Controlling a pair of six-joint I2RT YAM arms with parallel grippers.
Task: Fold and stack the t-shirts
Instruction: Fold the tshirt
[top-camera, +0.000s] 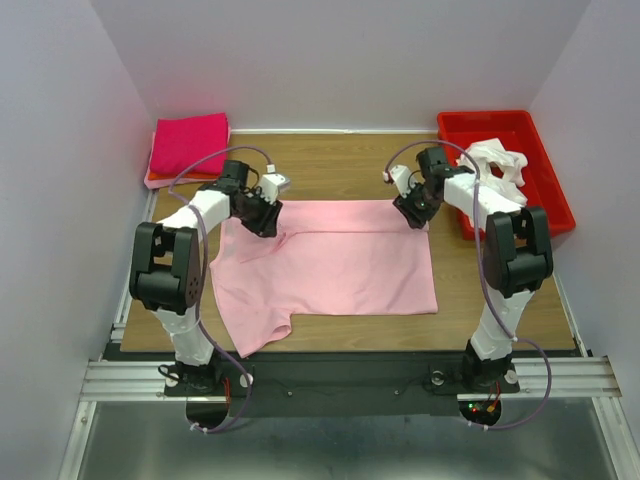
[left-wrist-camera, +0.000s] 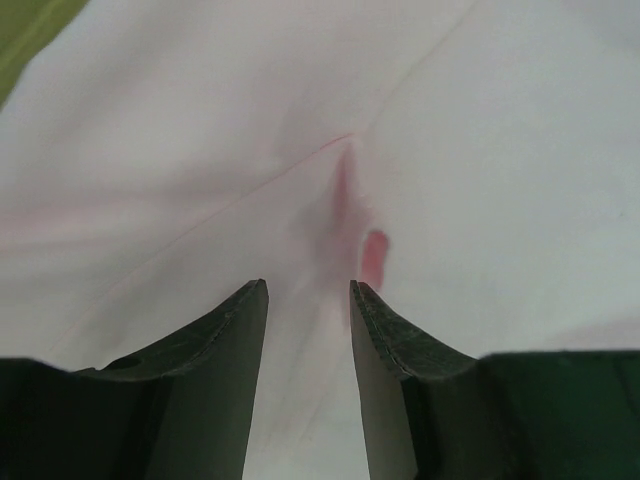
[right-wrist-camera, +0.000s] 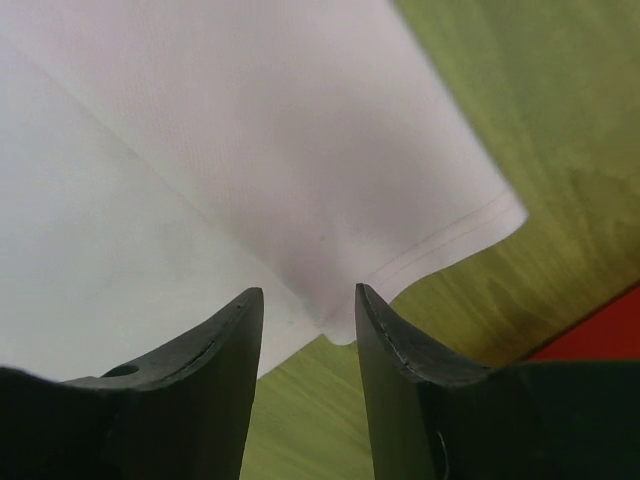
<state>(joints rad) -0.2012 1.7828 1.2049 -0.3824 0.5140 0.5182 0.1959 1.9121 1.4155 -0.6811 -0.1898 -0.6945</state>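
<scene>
The left arm (top-camera: 205, 212) and the right arm (top-camera: 478, 198) look alike: white links joined by black housings. The largest black housing (top-camera: 165, 265) on each is a rounded box. A thin grey-violet cable (top-camera: 196, 160) makes a loop near each wrist, and another goes down to the black base (top-camera: 200, 375), where small red and green lights (top-camera: 478, 408) glow. The fingers (left-wrist-camera: 215, 350) of the left gripper (left-wrist-camera: 308, 284) are very dark, curved and narrowing to the tip, with a finely rough inner face.

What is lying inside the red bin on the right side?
A crumpled white garment lies inside the red bin, toward its far end. Whatever is beneath it is covered.
</scene>
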